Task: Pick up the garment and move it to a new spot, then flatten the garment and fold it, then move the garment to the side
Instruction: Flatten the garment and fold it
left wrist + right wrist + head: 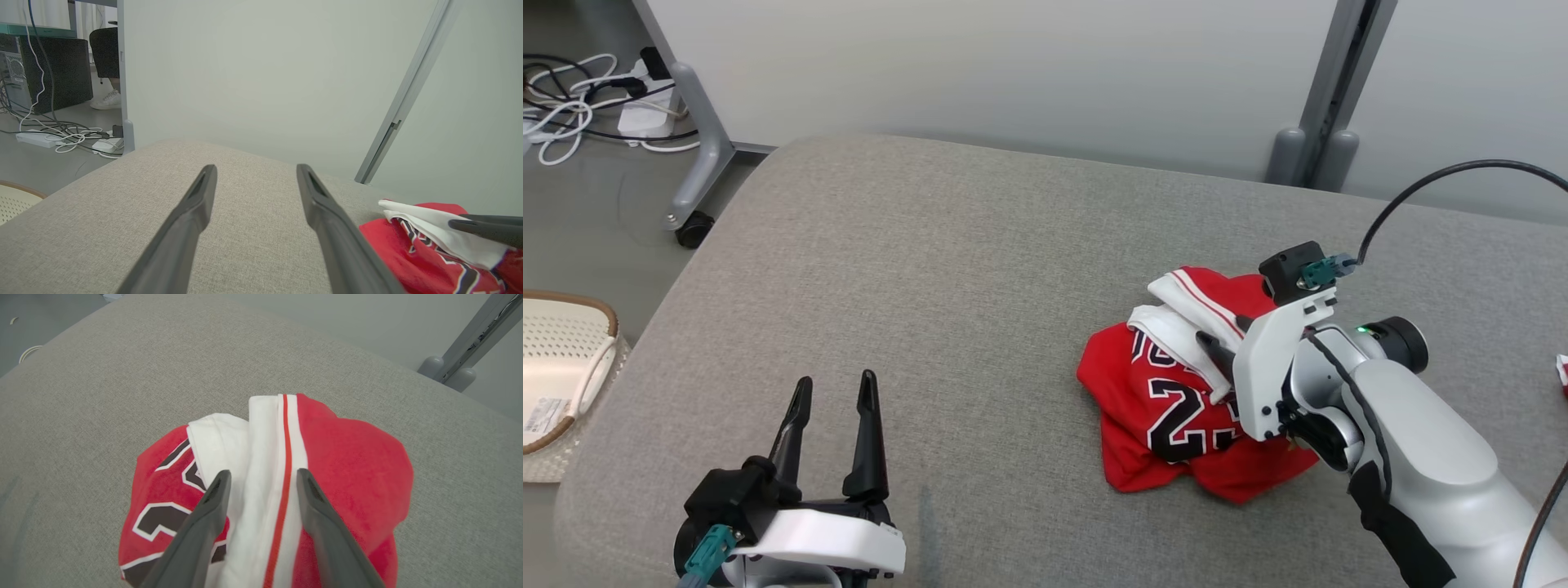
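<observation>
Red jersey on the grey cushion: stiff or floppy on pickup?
Likely floppy: the jersey lies crumpled in folds, so it should sag and unfurl when lifted. Thin cloth, probably light. Pinching the white band may raise that layer first, the rest trailing.

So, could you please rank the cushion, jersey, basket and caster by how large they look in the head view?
1. cushion
2. jersey
3. basket, though the frame edge cuts it off, so its place below the jersey is unsure
4. caster
</observation>
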Robot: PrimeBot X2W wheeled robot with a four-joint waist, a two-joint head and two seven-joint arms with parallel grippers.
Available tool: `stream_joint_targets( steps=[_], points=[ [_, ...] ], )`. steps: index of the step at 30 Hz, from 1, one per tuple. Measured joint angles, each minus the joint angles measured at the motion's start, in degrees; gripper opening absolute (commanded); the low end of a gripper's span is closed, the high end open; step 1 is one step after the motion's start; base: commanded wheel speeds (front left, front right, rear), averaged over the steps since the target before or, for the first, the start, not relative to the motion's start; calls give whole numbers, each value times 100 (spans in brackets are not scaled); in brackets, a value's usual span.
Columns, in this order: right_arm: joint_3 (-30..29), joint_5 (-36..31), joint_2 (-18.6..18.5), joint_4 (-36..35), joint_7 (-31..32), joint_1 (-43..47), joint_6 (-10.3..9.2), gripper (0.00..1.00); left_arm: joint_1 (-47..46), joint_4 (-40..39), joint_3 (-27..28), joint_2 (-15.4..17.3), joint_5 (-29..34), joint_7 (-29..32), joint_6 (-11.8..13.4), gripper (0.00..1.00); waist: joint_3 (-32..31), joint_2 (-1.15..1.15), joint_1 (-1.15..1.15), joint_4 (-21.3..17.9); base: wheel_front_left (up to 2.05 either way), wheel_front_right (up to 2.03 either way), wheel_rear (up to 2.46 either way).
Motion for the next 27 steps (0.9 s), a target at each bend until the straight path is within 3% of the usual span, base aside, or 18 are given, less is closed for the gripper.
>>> stream_joint_targets(
  steps=[4, 11, 20, 27],
  points=[
    [-181, -88, -1, -98, -338, 6, 1, 0, -1, -5, 25, -1, 29, 0, 2, 100, 19, 0, 0, -125, 0, 0, 0],
    [-998, -14, -86, -383, -1050, 293, 1, 0, -24, 12, 91, -1, 116, 0, -20, 100, 12, 0, 0, -478, 0, 0, 0],
    [-1922, 666, -112, -1363, -1528, 1506, 0, 0, -62, 48, 147, -1, 202, 0, -87, 100, 51, 0, 0, -1047, 0, 0, 0],
    [-2392, 787, 11, -1848, -1723, 2309, 0, 0, -155, 141, 181, -2, 256, 0, -160, 100, 97, 0, 0, -1470, 0, 0, 0]
  ],
)
